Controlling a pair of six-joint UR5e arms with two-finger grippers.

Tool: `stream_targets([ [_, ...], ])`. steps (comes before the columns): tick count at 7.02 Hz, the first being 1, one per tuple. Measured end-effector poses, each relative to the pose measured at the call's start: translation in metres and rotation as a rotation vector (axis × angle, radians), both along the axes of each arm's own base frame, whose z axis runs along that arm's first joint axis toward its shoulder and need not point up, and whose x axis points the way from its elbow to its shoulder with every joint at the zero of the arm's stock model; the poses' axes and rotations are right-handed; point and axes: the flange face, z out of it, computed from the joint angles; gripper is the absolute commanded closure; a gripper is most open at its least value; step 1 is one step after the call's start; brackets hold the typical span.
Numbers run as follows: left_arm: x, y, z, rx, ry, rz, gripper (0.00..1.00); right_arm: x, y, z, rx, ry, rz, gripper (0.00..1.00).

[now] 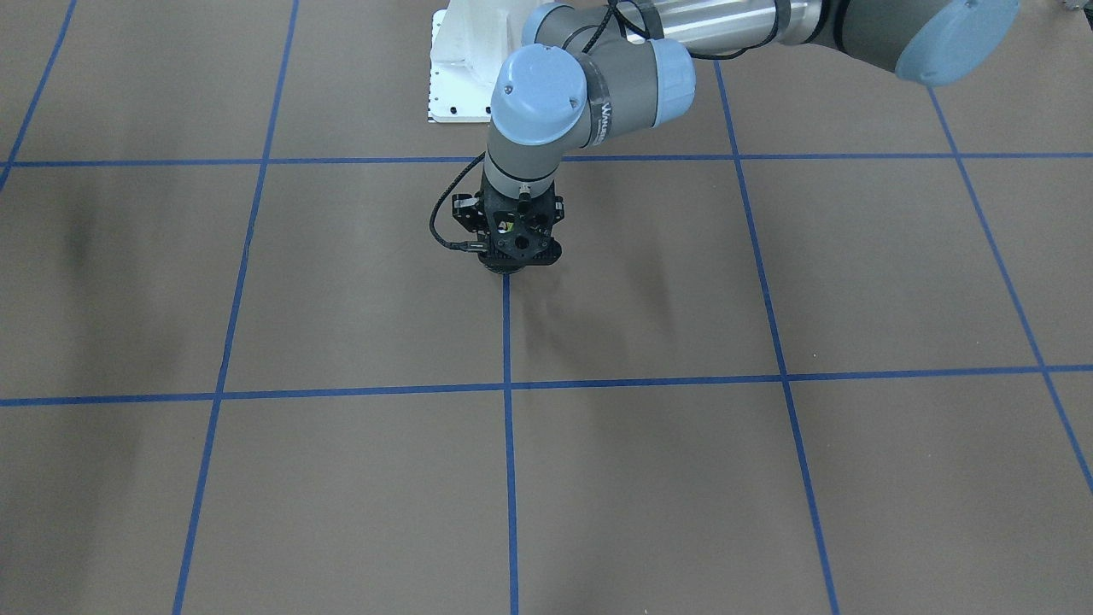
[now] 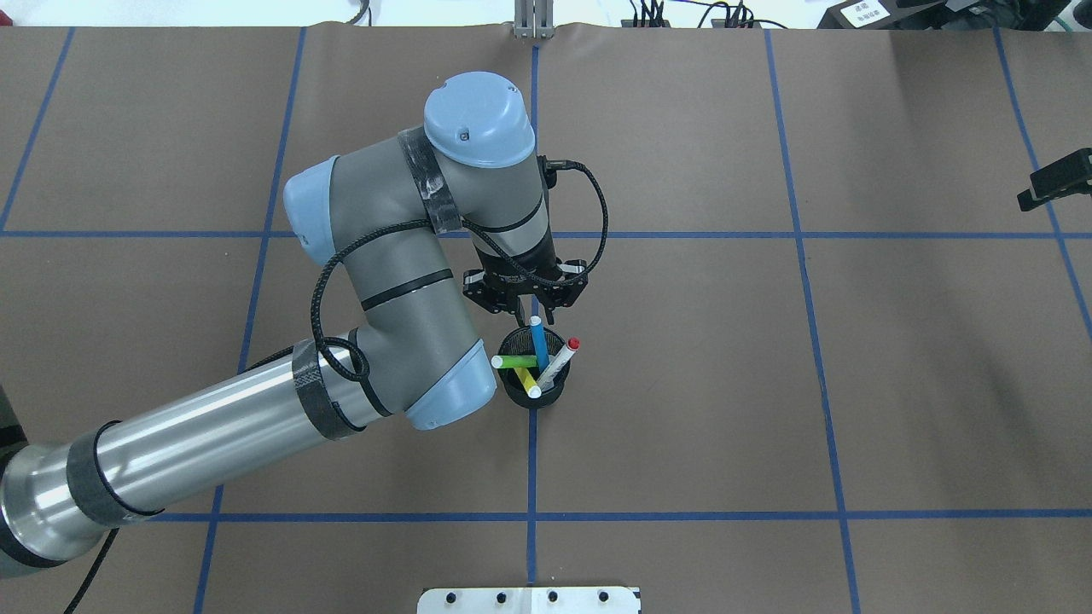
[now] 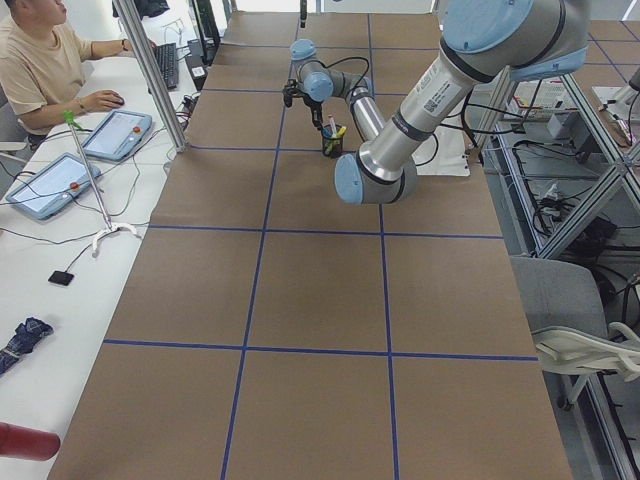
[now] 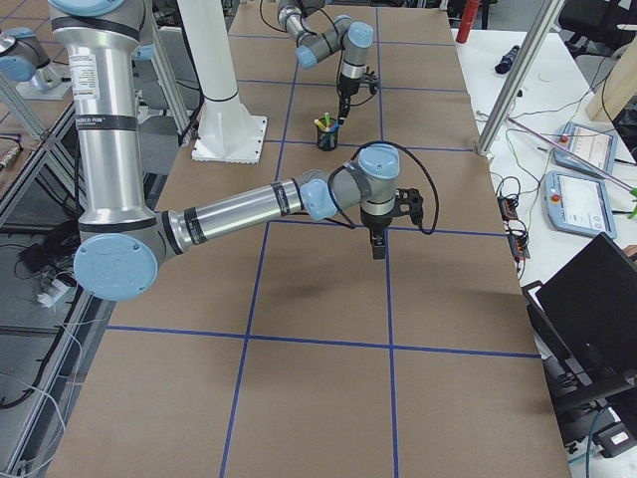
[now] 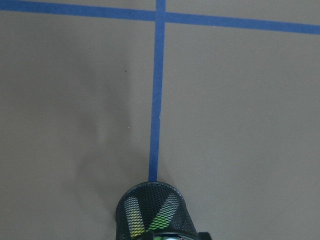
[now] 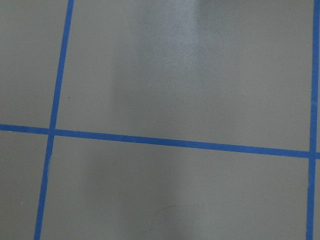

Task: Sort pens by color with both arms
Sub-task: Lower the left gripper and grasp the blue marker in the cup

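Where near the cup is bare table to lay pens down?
Free: the brown square right of the mesh cup, bordered by blue tape lines, and the strip between the cup and the white base mount. Crowded: left of the cup, under the left arm, and just beyond it, where the left end effector hangs.

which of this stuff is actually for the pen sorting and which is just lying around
For the job: blue pen, green pen, yellow pen, red-capped white pen, all in the mesh cup; left gripper at the cup; right gripper away from it.
Lying about: tablet, grey chair, white base mount.
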Motion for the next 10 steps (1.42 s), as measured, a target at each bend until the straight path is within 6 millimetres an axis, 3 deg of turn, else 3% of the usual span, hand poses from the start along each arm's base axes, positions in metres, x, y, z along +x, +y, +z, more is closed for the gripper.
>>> stream_targets([
  [9, 0.0032, 0.0031, 0.0031, 0.002, 0.0, 0.007, 0.67, 0.0, -0.0001, 0.0012, -0.002, 0.001, 0.0, 0.0],
  [10, 0.0037, 0.0041, 0.0025, 0.003, 0.002, 0.009, 0.71, 0.0001, 0.0003, 0.002, -0.004, 0.001, 0.0, 0.0],
])
